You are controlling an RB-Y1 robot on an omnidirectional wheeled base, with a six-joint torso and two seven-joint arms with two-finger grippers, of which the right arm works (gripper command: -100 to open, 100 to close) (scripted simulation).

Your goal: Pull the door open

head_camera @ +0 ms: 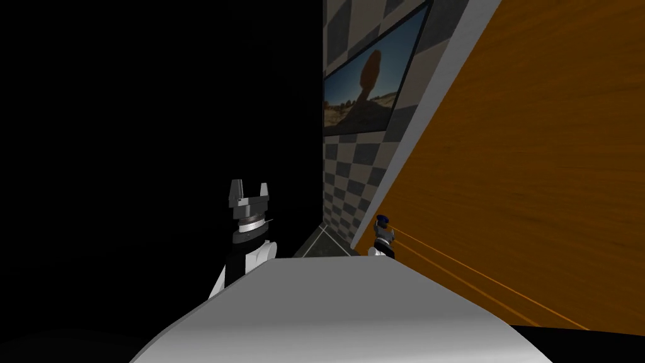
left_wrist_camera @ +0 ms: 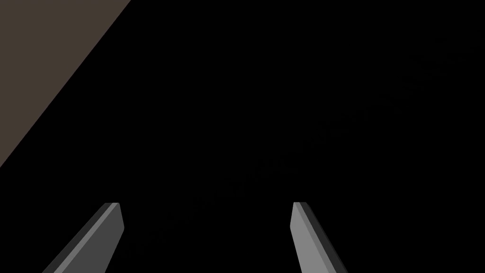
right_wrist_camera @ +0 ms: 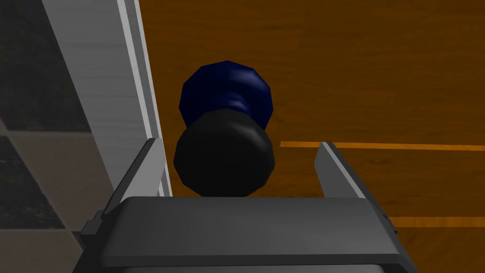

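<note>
Right gripper [right_wrist_camera: 239, 142] astride dark knob [right_wrist_camera: 224, 163]
Fingers wide, clear of it, orange door [right_wrist_camera: 369, 71] behind; left gripper [head_camera: 249, 186] likewise wide, empty

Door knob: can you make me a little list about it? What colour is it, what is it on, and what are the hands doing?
knob: black ball on a dark blue base
door: orange-brown wood
frame: light grey, beside the knob
right gripper: open, one finger each side of the knob, not touching it
left gripper: open, holding nothing, facing a black area
</note>
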